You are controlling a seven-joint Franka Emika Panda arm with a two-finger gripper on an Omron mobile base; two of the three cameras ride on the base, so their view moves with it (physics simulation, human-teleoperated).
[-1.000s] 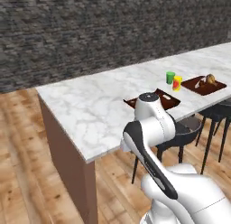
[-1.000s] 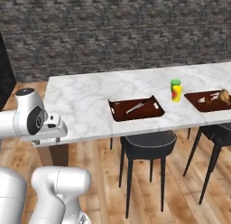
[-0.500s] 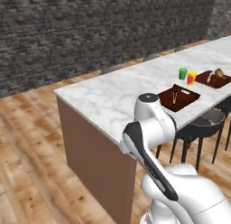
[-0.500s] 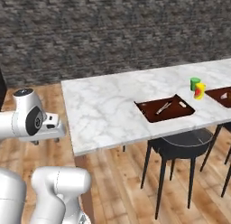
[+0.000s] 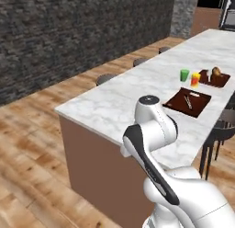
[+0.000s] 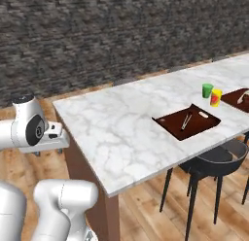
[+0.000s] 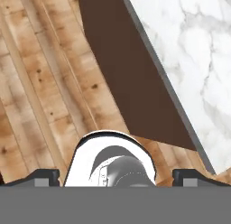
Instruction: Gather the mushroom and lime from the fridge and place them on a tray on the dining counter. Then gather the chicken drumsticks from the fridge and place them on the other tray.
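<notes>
Near dark brown rectangular tray (image 6: 186,122) sits on the white marble bench (image 6: 121,133), holding what looks like utensils only; no mushroom or lime on it. Second brown tray (image 5: 215,78), further along beside a green cup (image 5: 184,75) and yellow cup (image 5: 195,79), carries a brownish item, too small to identify. Jaws spread wide, empty, over wooden floor (image 7: 40,92). Judged early: fridge fetching remains.

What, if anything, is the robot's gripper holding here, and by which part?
Nothing is held: the gripper is open and empty over the wooden floor.
</notes>
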